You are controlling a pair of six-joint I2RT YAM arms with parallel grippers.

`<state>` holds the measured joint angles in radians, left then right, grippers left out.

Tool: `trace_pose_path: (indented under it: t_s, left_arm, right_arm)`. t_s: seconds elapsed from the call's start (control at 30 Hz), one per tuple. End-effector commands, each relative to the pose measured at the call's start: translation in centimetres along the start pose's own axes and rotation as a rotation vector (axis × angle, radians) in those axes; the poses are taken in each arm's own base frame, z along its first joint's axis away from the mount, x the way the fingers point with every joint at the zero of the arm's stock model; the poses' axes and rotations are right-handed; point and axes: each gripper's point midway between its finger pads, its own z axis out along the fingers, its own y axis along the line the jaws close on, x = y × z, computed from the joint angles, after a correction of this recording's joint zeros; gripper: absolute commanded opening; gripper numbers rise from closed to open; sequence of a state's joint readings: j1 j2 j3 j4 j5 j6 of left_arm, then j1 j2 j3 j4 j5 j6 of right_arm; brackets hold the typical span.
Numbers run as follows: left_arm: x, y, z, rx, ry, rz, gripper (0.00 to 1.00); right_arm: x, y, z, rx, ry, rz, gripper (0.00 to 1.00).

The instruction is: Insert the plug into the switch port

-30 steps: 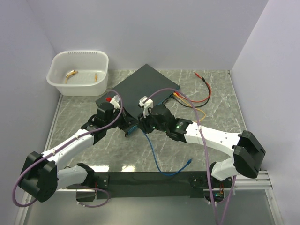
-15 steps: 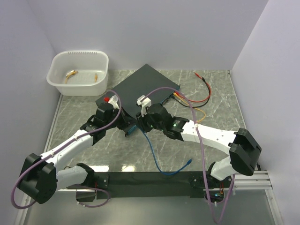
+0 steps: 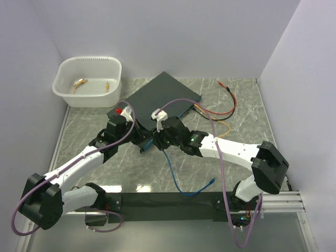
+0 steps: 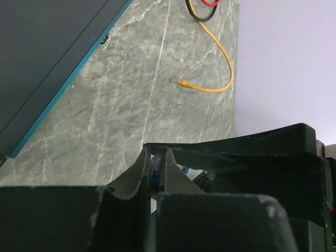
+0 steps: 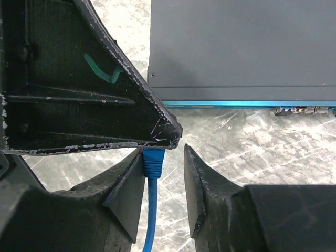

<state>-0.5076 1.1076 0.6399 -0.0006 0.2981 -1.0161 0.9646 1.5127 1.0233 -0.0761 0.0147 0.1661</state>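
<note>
Having slid leftward, our right tool (image 5: 164, 152) stands apart around the blue plastic cable plug (image 5: 154, 157) our left tool (image 4: 156, 152) clamps; insertion awaits

Soft white light falls evenly from overhead, and the pale walls (image 3: 173, 37) look washed out, almost shadowless. The marble table (image 3: 84, 131) throws back a bright patch of glare at its near edge, and shadows on it are faint. The top view is sharp throughout. From the left wrist, the fingers (image 4: 131, 181) loom dark and blurred against the lens, the plug (image 4: 156, 170) between them a blue smear, the marble beyond crisp. The right wrist's fingers (image 5: 126, 194) go soft lower down
</note>
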Motion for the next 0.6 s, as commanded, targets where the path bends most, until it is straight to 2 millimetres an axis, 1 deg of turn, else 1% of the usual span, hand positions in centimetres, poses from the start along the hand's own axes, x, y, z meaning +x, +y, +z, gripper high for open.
trace_pose_path:
  t_s: [0.0, 0.1, 0.3, 0.4, 0.43, 0.57]
  left_arm:
    - [-0.6, -2.2, -0.5, 0.079, -0.021, 0.018, 0.0]
    - [-0.6, -1.9, -0.4, 0.07, -0.021, 0.017, 0.01]
    - [-0.5, -1.5, -0.1, 0.06, -0.016, 0.017, 0.01]
    - [-0.4, -1.4, 0.0, 0.059, -0.014, 0.012, 0.01]
    - [-0.4, -1.4, 0.0, 0.06, -0.014, 0.011, 0.0]
    - [-0.5, -1.4, 0.0, 0.061, -0.018, 0.012, 0.01]
  right_arm:
    - [-2.2, 0.1, -0.6, 0.013, -0.055, 0.011, 0.4]
    - [-2.7, 0.1, -1.0, 0.017, -0.074, 0.013, 0.41]
    - [-4.8, 0.9, -2.7, -0.021, -0.139, 0.02, 0.54]
    - [-5.3, 1.1, -3.2, -0.033, -0.149, 0.023, 0.54]
    - [-5.4, 1.2, -3.2, -0.034, -0.151, 0.022, 0.52]
    - [-4.7, 1.1, -2.6, -0.027, -0.124, 0.022, 0.46]
